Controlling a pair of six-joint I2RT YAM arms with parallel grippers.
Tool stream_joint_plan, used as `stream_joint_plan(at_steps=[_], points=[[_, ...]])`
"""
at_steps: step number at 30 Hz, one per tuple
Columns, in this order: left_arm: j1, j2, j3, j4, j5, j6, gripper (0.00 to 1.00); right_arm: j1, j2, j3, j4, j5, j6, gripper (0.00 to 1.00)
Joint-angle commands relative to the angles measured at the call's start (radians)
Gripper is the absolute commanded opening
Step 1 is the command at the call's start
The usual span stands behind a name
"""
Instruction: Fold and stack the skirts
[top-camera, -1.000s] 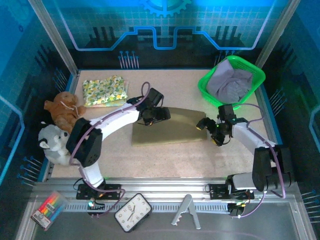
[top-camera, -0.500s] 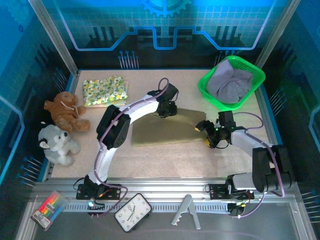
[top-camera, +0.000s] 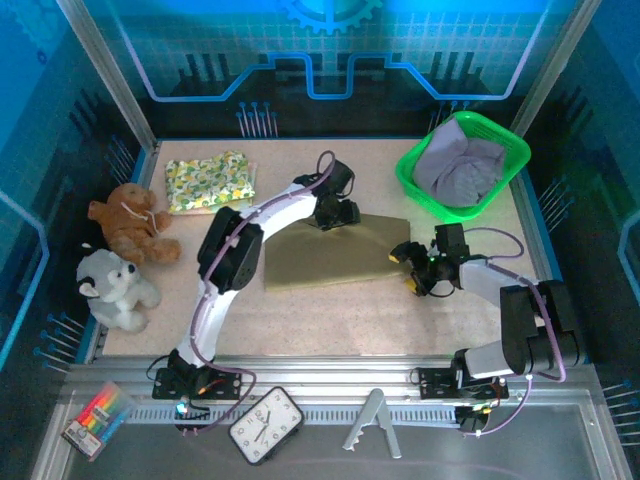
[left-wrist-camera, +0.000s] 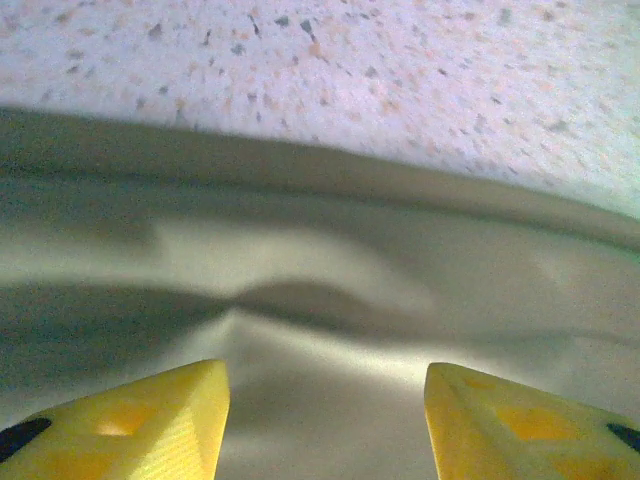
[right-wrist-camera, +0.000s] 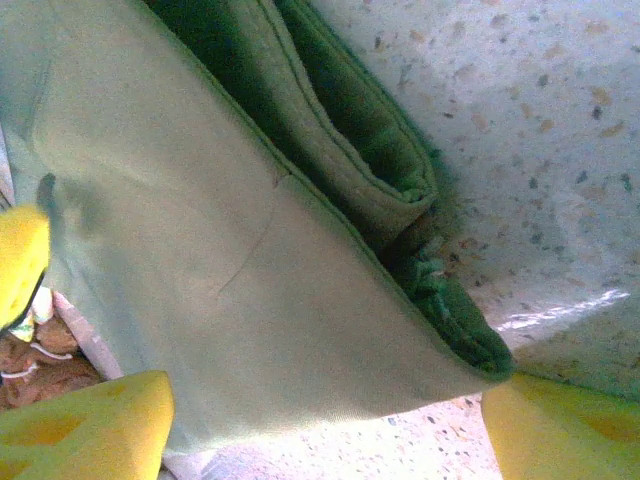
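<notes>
The olive-khaki skirt (top-camera: 330, 255) lies spread flat mid-table. My left gripper (top-camera: 335, 214) hovers at its far edge; in the left wrist view its yellow fingers (left-wrist-camera: 150, 430) stand apart over rippled olive cloth (left-wrist-camera: 330, 300), pinching nothing. My right gripper (top-camera: 407, 269) is at the skirt's right corner, open wide, and the hemmed corner (right-wrist-camera: 300, 300) lies between its fingers (right-wrist-camera: 90, 425). The floral skirt (top-camera: 208, 182) sits folded at the far left. The lavender-grey skirt (top-camera: 462, 172) is bunched inside the green basket (top-camera: 408, 172).
A brown plush (top-camera: 128, 225) and a grey-white plush (top-camera: 115, 285) sit at the table's left edge. The basket stands at the far right corner. A clock (top-camera: 265, 423) and a crayon box (top-camera: 97, 418) lie on the near ledge.
My left gripper travelled right along the olive skirt's far edge, its arm stretching out. The right gripper crept left onto the skirt's right corner. The skirt stayed flat.
</notes>
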Motion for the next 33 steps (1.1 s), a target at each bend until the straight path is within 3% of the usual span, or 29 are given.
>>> stream_joint_plan(at_steps=[1,12,24,29,33], points=[[0.002,-0.187,-0.086,0.012,0.047,0.003,0.55,0.015,0.015,-0.027,0.124,0.001,0.043,0.8],[-0.023,-0.37,-0.48,0.123,0.213,-0.169,0.36,0.023,-0.023,-0.027,0.18,0.055,0.05,0.76],[-0.056,-0.309,-0.566,0.23,0.35,-0.23,0.26,0.058,0.042,-0.028,0.189,0.13,0.072,0.75],[-0.058,-0.231,-0.56,0.249,0.362,-0.226,0.23,0.062,0.068,-0.044,0.266,0.172,0.074,0.57],[-0.058,-0.157,-0.555,0.289,0.441,-0.247,0.21,0.063,0.067,-0.048,0.302,0.188,0.042,0.43]])
